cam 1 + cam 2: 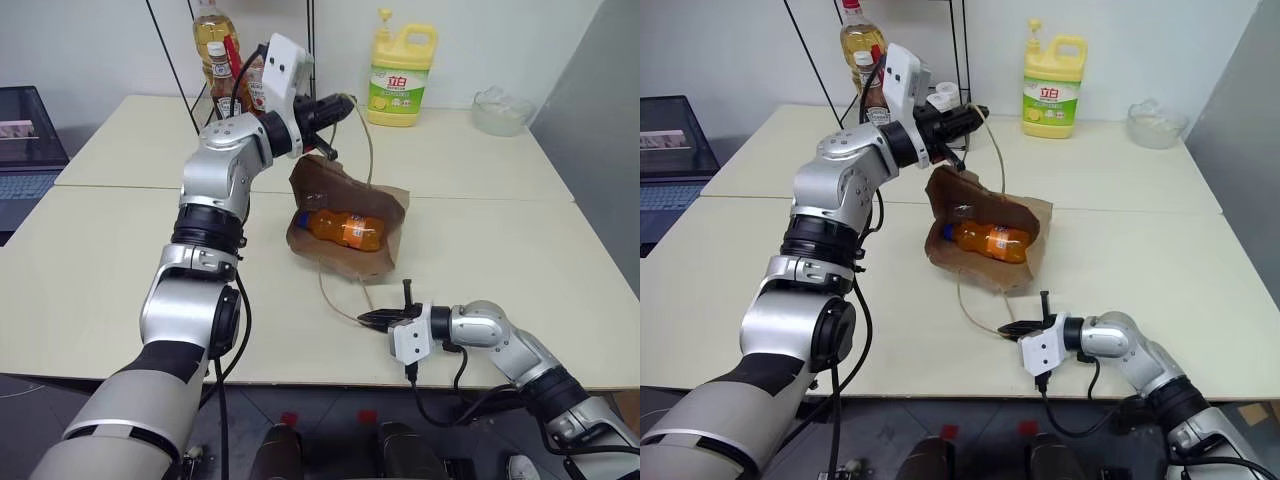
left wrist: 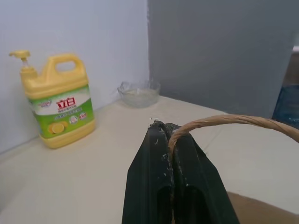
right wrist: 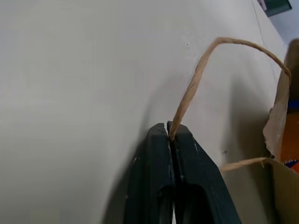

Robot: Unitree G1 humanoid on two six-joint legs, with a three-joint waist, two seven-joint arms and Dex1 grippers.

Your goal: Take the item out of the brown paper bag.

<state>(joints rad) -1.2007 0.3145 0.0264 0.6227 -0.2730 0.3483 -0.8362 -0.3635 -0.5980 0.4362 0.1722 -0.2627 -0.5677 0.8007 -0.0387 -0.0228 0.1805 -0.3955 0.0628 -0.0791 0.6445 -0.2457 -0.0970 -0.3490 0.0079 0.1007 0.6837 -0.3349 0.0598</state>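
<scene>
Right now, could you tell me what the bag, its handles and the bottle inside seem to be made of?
The brown paper bag looks like matte kraft paper, creased. Its loop handles look like twisted paper cord, fibrous and tan. The soda bottle seems clear glossy plastic: orange liquid shows through.

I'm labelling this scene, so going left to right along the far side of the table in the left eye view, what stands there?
Cluster of sauce and oil bottles → big yellow detergent jug with green label → clear glass bowl.
</scene>
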